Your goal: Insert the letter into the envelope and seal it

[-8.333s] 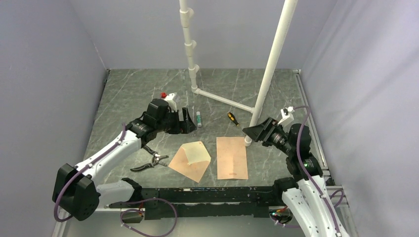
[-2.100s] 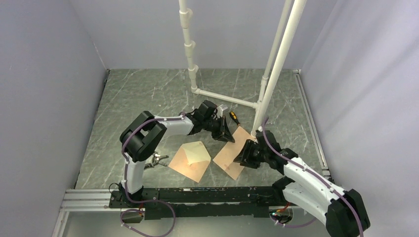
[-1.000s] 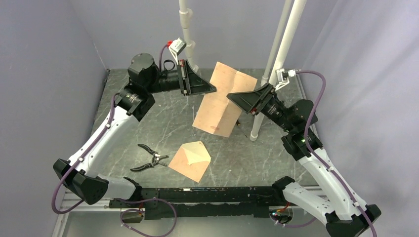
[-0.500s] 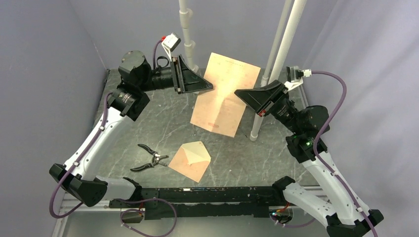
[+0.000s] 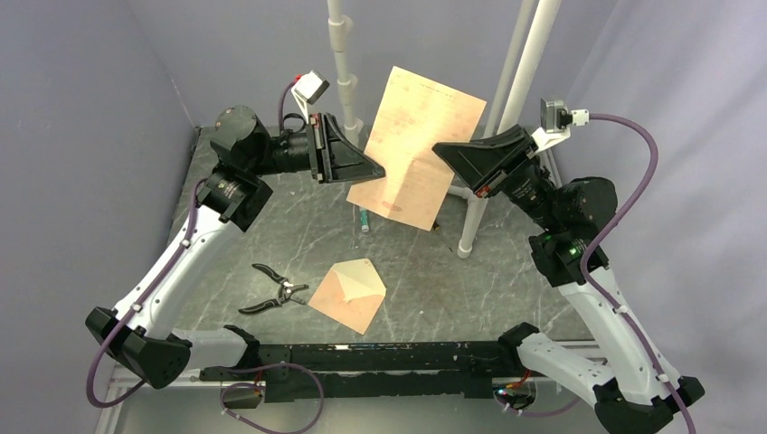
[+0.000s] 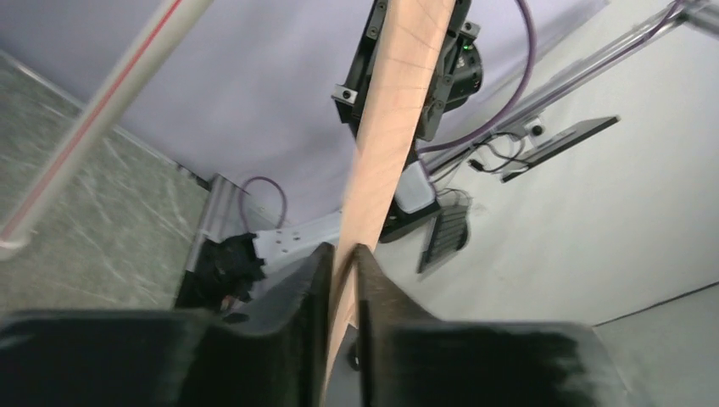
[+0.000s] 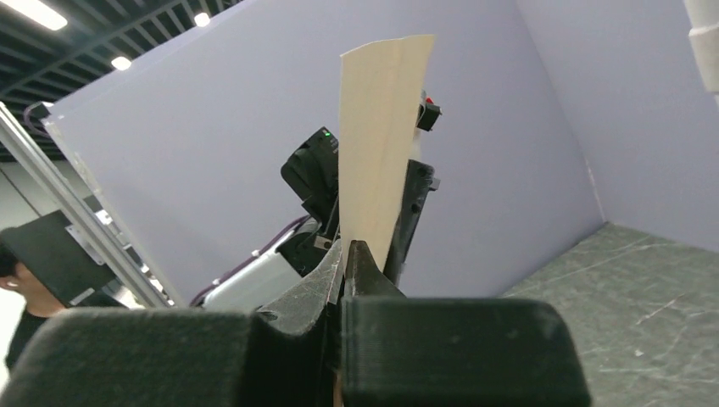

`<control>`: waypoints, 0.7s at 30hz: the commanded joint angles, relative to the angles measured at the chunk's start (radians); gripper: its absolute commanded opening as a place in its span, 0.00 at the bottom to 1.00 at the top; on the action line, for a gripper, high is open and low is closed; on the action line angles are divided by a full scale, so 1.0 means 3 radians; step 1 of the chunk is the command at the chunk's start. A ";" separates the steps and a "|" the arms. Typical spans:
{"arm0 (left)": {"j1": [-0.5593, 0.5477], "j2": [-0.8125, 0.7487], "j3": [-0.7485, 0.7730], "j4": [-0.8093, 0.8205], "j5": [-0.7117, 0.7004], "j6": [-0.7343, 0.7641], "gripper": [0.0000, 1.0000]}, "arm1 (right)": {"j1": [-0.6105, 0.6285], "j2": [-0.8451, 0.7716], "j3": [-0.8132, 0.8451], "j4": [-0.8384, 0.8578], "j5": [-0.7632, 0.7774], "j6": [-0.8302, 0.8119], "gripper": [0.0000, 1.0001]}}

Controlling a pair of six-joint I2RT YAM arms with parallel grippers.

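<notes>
I hold the letter point(image 5: 411, 149) aloft, right gripper point(image 5: 443, 155) pinching its 3 o'clock edge, left gripper point(image 5: 378, 172) slightly parted around its 9 o'clock edge; the envelope point(image 5: 351, 294) lies at 6 o'clock.

White pipes point(image 5: 526, 63) stand close behind the letter point(image 5: 411, 149).

Table point(image 5: 298, 226): dark grey-green stone pattern, pale veins. Envelope point(image 5: 348, 297) lies flat toward near edge, flap open, paler inner face up. Black pliers point(image 5: 276, 296) just beside its left corner, handles spread. Small green-ended marker point(image 5: 364, 220) further back, near middle. White pipe frame point(image 5: 469, 231) stands on right part.
</notes>
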 commanded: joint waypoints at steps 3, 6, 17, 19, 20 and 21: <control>0.0009 -0.0043 0.0210 -0.0226 -0.0123 0.0229 0.03 | -0.0004 0.0033 0.0276 -0.0166 -0.0298 -0.0766 0.00; 0.0033 -0.0052 0.0218 -0.0319 -0.0279 0.0180 0.03 | -0.0001 -0.0030 0.0362 -0.0503 -0.0433 -0.1356 0.00; 0.0142 0.0017 0.0311 -0.0497 -0.0321 0.0235 0.02 | -0.0004 -0.0030 0.0951 -0.1682 -0.0661 -0.2271 0.55; 0.0167 0.0025 0.0337 -0.0610 -0.0322 0.0418 0.02 | -0.0001 -0.0005 0.1070 -0.1781 -0.0718 -0.2190 0.69; 0.0179 0.0024 0.0349 -0.0659 -0.0333 0.0500 0.02 | -0.0001 -0.0010 0.1082 -0.1774 -0.0751 -0.2129 0.71; 0.0190 0.0029 0.0364 -0.0708 -0.0337 0.0590 0.02 | -0.0001 -0.0016 0.1076 -0.1724 -0.0797 -0.2044 0.72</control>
